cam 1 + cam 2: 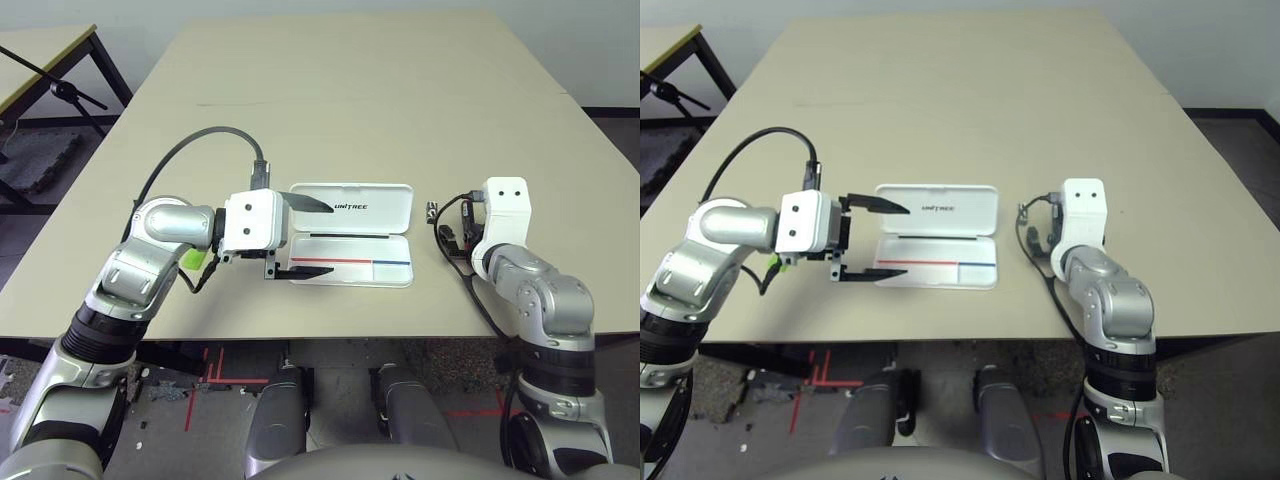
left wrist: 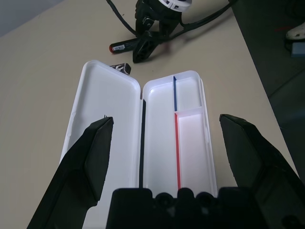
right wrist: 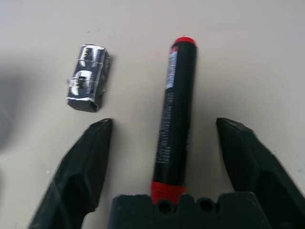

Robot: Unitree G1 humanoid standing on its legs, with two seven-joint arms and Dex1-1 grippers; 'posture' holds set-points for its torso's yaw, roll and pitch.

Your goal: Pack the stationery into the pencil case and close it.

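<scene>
The white pencil case (image 1: 352, 208) lies open at the table's middle, lid flat behind its tray (image 2: 193, 157). The tray is empty, with red and blue trim on its dividers and, along the hinge, a black edge (image 2: 142, 143). My left gripper (image 1: 331, 239) is open at the case's left end, one finger over the lid and one over the tray. My right gripper (image 3: 164, 123) is open just right of the case, its fingers either side of the red marker (image 3: 174, 109) without touching it. The tiny metallic piece (image 3: 87, 77) lies beside the marker. The lime-green highlighter (image 1: 193, 259) peeks out from under my left arm.
A black cable (image 1: 200, 140) loops over my left arm, and another (image 1: 462, 270) trails beside my right wrist. A second table (image 1: 40, 50) and a black stand (image 1: 62, 90) are off to the far left. The table's front edge (image 1: 300, 337) runs close to the case.
</scene>
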